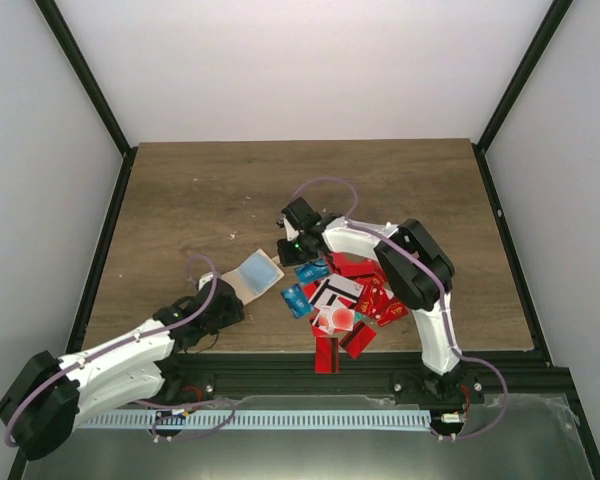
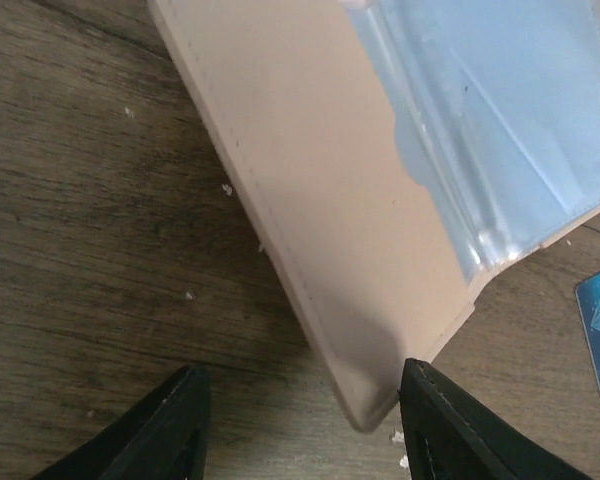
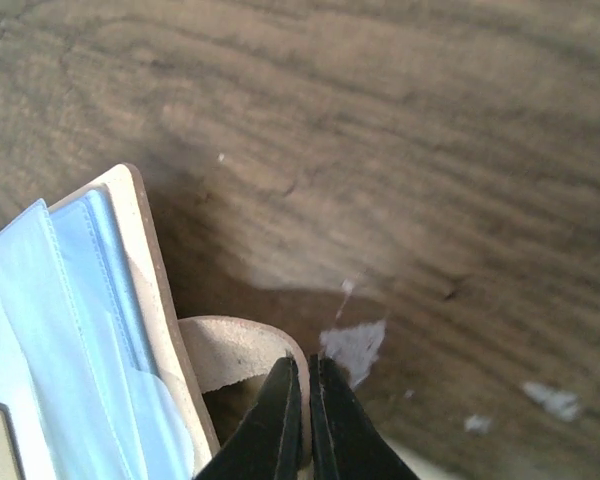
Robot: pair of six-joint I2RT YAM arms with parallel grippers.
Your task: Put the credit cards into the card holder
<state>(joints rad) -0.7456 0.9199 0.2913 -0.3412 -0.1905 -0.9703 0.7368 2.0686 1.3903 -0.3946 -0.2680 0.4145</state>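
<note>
Beige leather card holder (image 1: 255, 272) lies open, red-and-blue plastic credit cards (image 1: 345, 300) heaped outside; left tool (image 2: 300, 420) spread, right tool (image 3: 305, 400) pressed together.

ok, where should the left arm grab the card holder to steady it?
I'd take the beige flap by its near corner, coming from the left arm's side. The card holder lies open on the table, clear sleeves cover the other half, and that corner sits between the open left gripper's fingers.
</note>
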